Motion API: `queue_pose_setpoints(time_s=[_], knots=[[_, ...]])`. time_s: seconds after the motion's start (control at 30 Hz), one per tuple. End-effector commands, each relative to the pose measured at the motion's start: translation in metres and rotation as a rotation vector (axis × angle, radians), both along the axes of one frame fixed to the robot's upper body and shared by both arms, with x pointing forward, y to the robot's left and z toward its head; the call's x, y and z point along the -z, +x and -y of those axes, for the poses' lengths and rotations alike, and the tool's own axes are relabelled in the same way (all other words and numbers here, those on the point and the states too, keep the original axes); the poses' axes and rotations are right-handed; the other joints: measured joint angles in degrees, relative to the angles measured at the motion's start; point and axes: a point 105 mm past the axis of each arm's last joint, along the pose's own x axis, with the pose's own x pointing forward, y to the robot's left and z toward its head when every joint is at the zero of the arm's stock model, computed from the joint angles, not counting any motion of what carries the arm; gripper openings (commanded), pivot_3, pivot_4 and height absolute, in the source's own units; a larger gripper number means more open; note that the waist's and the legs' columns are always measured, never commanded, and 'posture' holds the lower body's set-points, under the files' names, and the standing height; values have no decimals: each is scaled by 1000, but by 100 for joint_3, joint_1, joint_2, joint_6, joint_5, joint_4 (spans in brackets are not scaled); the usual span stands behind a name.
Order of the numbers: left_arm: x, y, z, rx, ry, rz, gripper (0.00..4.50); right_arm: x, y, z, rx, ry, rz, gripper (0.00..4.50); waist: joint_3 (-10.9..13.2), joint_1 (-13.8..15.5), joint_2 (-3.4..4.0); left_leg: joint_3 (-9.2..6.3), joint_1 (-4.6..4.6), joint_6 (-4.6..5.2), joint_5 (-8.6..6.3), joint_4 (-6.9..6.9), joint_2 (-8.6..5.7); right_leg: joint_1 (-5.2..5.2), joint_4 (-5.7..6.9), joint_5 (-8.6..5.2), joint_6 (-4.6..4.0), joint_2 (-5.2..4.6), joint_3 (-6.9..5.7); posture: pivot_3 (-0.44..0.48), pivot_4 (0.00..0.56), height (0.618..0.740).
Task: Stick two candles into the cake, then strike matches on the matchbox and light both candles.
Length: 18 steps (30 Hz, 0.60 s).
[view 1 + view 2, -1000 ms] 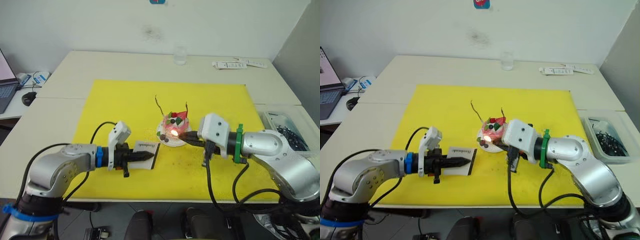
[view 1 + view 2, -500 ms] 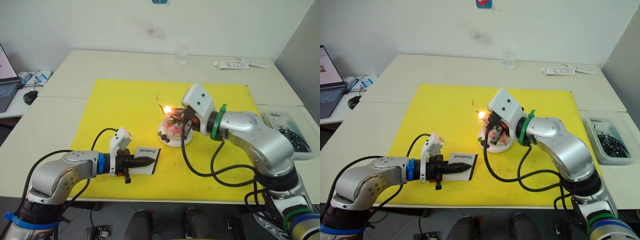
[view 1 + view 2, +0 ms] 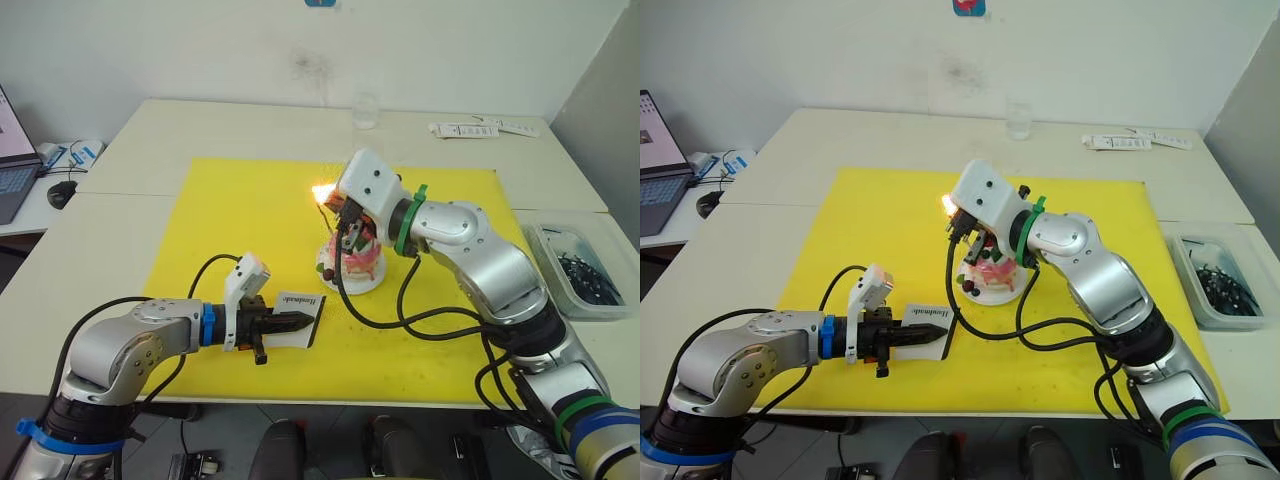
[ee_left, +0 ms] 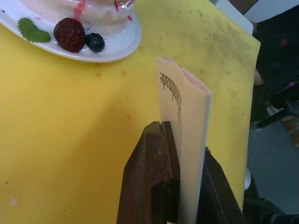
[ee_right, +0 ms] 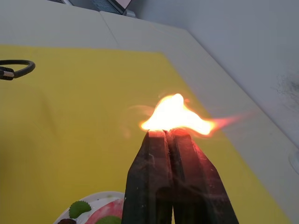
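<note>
The pink-and-white cake stands on its white plate in the middle of the yellow mat. My right gripper hovers above the cake's far-left side, shut on a match whose flame burns right at the fingertips; the stick itself is lost in the flame. The right arm covers the cake's top, but one thin dark candle still shows just left of the fingers. In front of the cake, my left gripper is shut on the white matchbox, held on edge just above the mat.
A glass and white strips lie at the table's back. A bin of dark items sits at the right edge. A mouse is at the far left. Black cables hang from both wrists.
My right gripper carried the burning match from the plate's front up and back, to above the cake's far-left side. The left gripper kept the matchbox in about the same place.
</note>
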Motion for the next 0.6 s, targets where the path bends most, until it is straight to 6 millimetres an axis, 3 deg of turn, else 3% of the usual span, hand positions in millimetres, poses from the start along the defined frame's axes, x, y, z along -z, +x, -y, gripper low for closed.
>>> queue_pose_setpoints(time_s=[0.03, 0.6], knots=[[-7, -4, 9, 50, -16, 31, 0, -14, -4, -7, -38, -7, 87, 37, 0, 0, 0, 0, 0, 0, 0, 0, 0, 0, 0, 0, 0, 0, 0, 0, 150, 740], [-10, -6, 12, 62, -20, 34, 0, -17, -5, -3, -45, -21, 107, 37, 0, 1, 0, 1, 0, 0, 0, 0, 0, 0, 0, 1, -2, -1, 0, 0, 150, 740]])
